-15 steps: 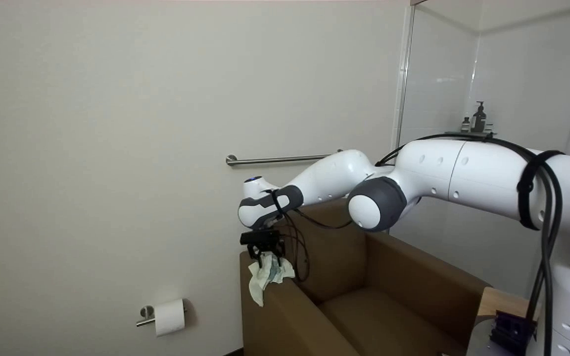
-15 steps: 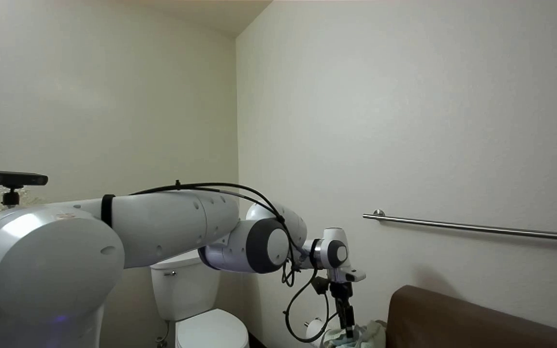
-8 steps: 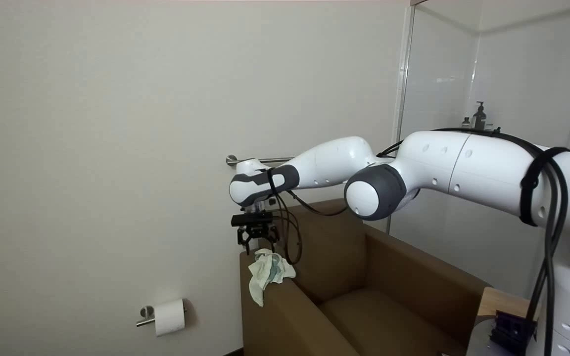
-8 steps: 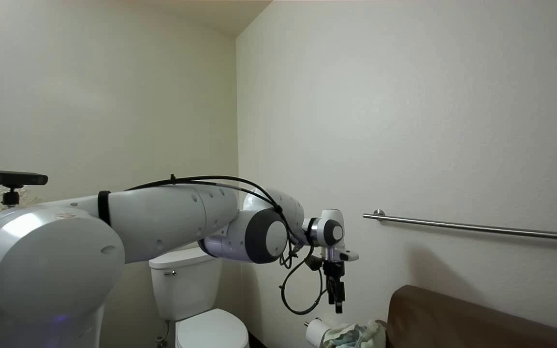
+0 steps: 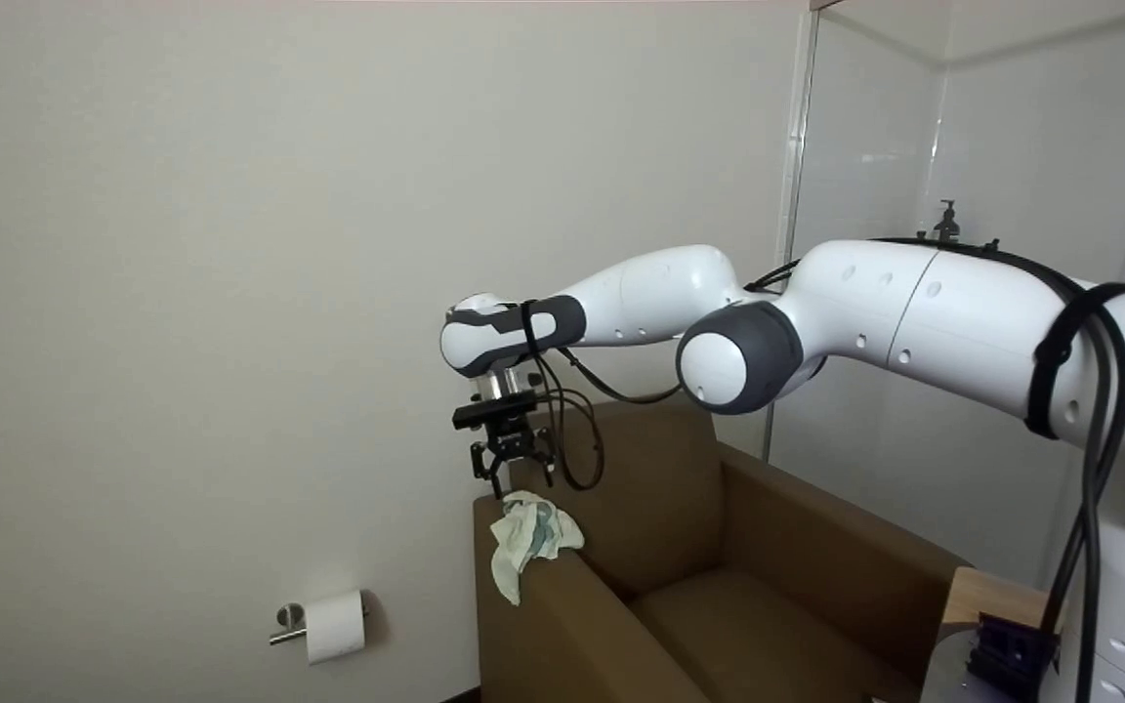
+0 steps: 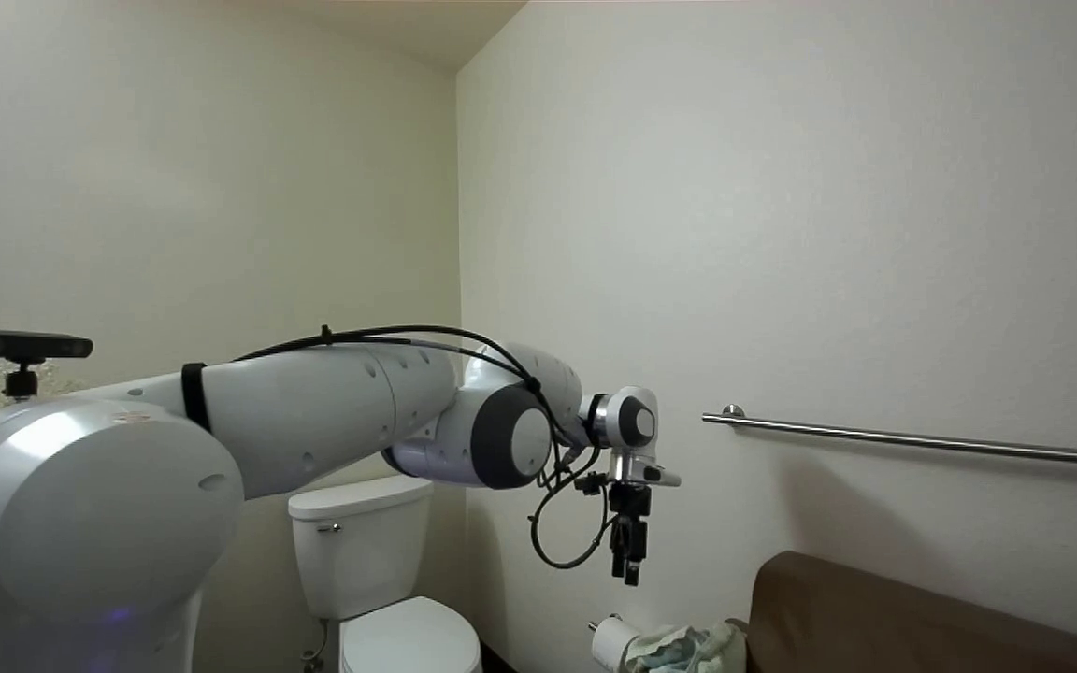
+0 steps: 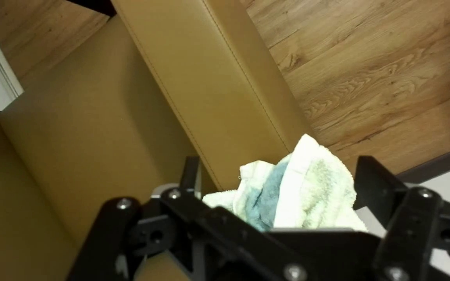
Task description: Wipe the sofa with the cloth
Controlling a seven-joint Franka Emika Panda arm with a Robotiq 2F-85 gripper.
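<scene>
Loosely crumpled, the cloth point(image 5: 533, 532) is draped over the sofa armrest point(image 5: 587, 630); above it and apart, the gripper point(image 5: 523, 487) is held with jaws spread wide.

pale wall point(image 6: 828, 234) with 1 metal rail point(image 6: 922, 439), 1 white toilet point(image 6: 375, 565), wood-grained floor point(image 7: 365, 78).

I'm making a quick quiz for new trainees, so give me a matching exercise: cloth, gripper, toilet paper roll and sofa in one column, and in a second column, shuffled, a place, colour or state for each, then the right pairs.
Column one:
1. cloth
2. gripper
3. toilet paper roll
4. sofa

Column two:
A. brown
B. on a wall holder
C. open, holding nothing
D. lying on an armrest

Right pairs: 1-D, 2-C, 3-B, 4-A
</scene>
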